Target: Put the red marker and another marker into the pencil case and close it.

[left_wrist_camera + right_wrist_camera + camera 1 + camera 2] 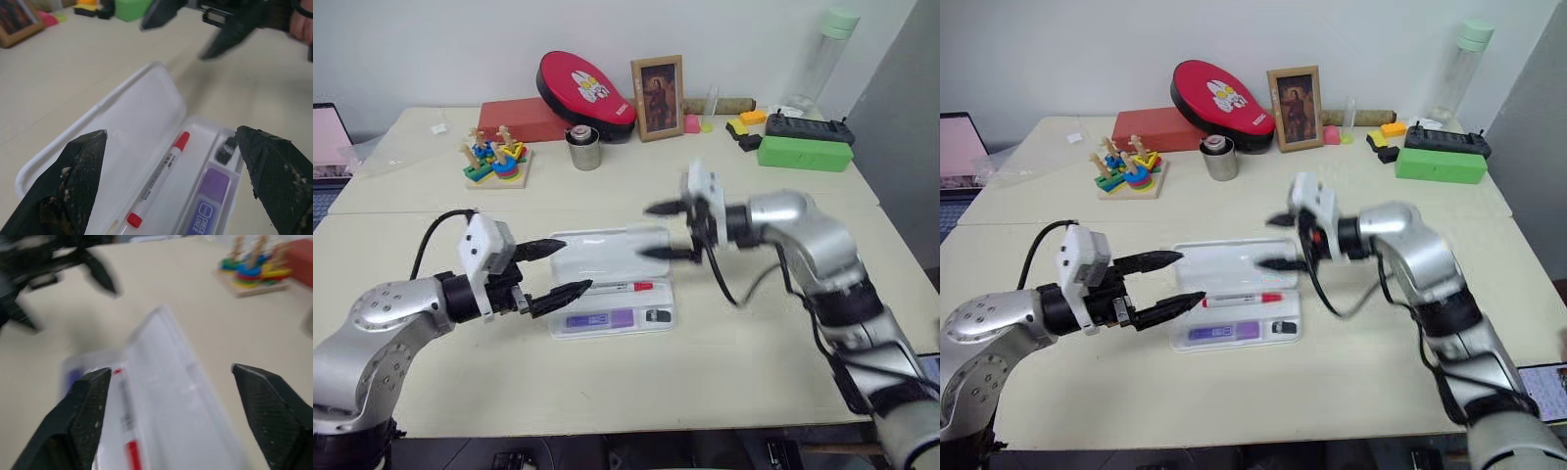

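The white pencil case [597, 257] lies open mid-table, its lid flat behind the tray. In the tray's back compartment rests the red marker [622, 287]. The purple marker [602, 319] lies in the front compartment, with a small dark piece [658, 315] to its right. My left gripper [576, 266] is open at the case's left end, with nothing between its fingers. Over the lid's right end my right gripper [644, 231] hovers open and empty, pointing left. The left wrist view looks down on the red marker [159, 181] and purple marker [208, 200] in the tray.
Along the back of the table stand a wooden stacking toy [496, 162], a metal cup [584, 149], a red pad [585, 90], a picture frame [658, 98], a green box [805, 153] and a tall bottle [822, 59]. A phone [1542, 392] lies at the near right.
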